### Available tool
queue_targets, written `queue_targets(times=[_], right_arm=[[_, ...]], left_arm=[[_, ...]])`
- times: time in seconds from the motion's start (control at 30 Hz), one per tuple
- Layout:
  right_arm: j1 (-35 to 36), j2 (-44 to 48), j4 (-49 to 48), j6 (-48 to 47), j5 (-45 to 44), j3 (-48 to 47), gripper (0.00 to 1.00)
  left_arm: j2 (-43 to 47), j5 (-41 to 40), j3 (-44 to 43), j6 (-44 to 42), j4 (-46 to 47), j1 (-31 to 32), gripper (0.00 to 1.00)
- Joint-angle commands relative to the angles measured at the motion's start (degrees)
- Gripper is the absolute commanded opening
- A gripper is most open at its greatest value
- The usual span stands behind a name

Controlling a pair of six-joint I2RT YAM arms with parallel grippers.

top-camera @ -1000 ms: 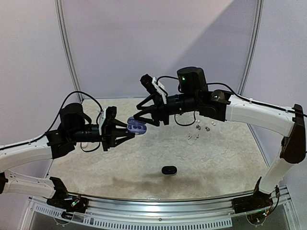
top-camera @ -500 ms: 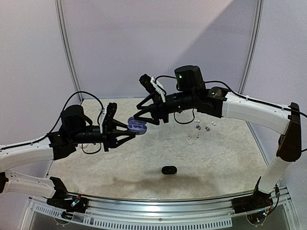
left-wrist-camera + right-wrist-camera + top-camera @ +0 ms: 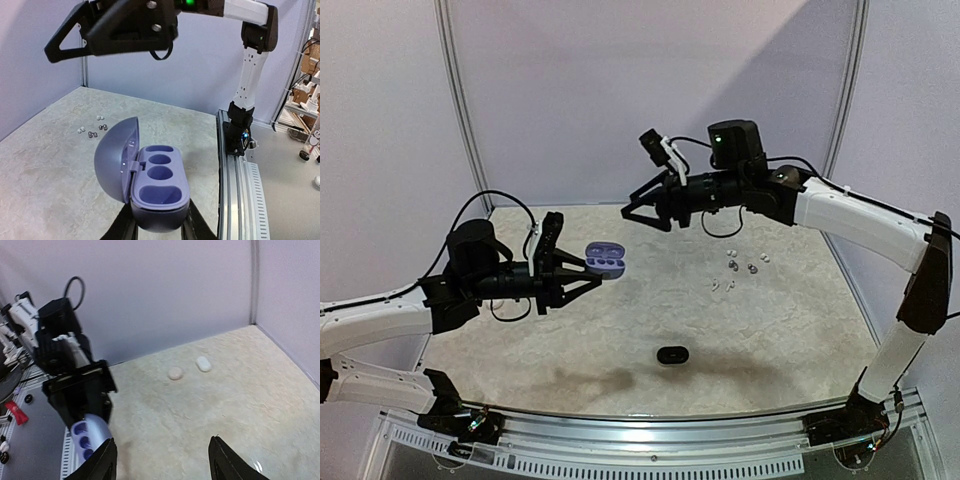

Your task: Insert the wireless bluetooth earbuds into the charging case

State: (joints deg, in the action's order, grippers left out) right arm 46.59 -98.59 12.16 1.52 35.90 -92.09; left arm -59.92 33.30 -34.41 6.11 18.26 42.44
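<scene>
A purple charging case (image 3: 161,189) is held off the table with my left gripper (image 3: 157,226) shut on its base. Its lid (image 3: 113,156) stands open, and the wells inside are empty. From above, the case (image 3: 606,257) sits at the tip of the left gripper (image 3: 592,270). My right gripper (image 3: 642,218) hangs open and empty, above and to the right of the case. In the right wrist view the gripper (image 3: 162,462) frames bare table, with the case (image 3: 88,436) at lower left. The earbuds (image 3: 735,268) lie scattered on the table at right, also visible as the earbuds (image 3: 92,131).
A small black case (image 3: 672,354) lies near the front middle of the table. Two white cases, one round and one pill-shaped, rest at the left side of the table. Metal rails (image 3: 235,190) run along the table's near edge.
My right gripper has drawn back from the case, up and to the right, with its jaws spreading wider. The left gripper kept the case almost still.
</scene>
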Motion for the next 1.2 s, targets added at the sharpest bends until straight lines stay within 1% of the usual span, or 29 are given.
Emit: queue_targets(times=[0.0, 0.1, 0.13, 0.27, 0.33, 0.4, 0.47, 0.53, 0.6, 0.8, 0.93, 1.17], right_arm=[[-8.16, 4.38, 9.04, 5.03, -12.73, -0.22, 0.59], [-13.86, 3.54, 18.58, 7.52, -25.05, -0.19, 0.54], [-16.29, 2.65, 21.01, 8.62, -26.48, 0.16, 0.53], [-25.42, 0.26, 24.52, 11.43, -25.82, 4.18, 0.48], [-28.34, -1.34, 26.45, 11.22, -26.74, 4.82, 0.47], [-30.12, -4.79, 29.05, 9.85, -29.17, 4.23, 0.43], [-31.46, -8.46, 30.97, 8.47, -30.51, 3.3, 0.37], [-32.88, -11.54, 31.75, 8.01, -30.02, 2.56, 0.32], [-33.79, -14.64, 32.19, 7.65, -29.9, 1.94, 0.3], [-34.06, -21.83, 33.36, 6.23, -30.64, -1.15, 0.28], [-34.67, -22.96, 32.3, 6.85, -31.37, -1.41, 0.27], [-35.78, -23.94, 29.9, 7.89, -29.75, -1.35, 0.26]], left_arm=[[0.11, -0.38, 1.06, 0.44, 1.49, -0.67, 0.0], [0.24, -0.34, 1.19, 0.04, 1.69, -0.69, 0.0], [0.22, -0.34, 1.27, -0.1, 1.73, -0.69, 0.0], [0.37, -0.18, 1.45, -0.25, 1.84, -0.77, 0.0], [0.47, -0.14, 1.54, -0.51, 1.87, -0.86, 0.0], [0.51, -0.08, 1.62, -0.78, 1.87, -0.93, 0.0], [0.46, -0.1, 1.71, -1.03, 1.95, -0.95, 0.0], [0.57, -0.14, 1.8, -1.2, 1.95, -0.95, 0.0], [0.68, -0.23, 1.89, -1.38, 2.04, -0.95, 0.0], [0.9, -0.34, 2.07, -1.8, 1.95, -1.04, 0.0], [0.85, -0.38, 2.2, -1.84, 2.12, -1.04, 0.0], [0.61, -0.13, 2.12, -2.33, 2.51, -1.04, 0.0]])
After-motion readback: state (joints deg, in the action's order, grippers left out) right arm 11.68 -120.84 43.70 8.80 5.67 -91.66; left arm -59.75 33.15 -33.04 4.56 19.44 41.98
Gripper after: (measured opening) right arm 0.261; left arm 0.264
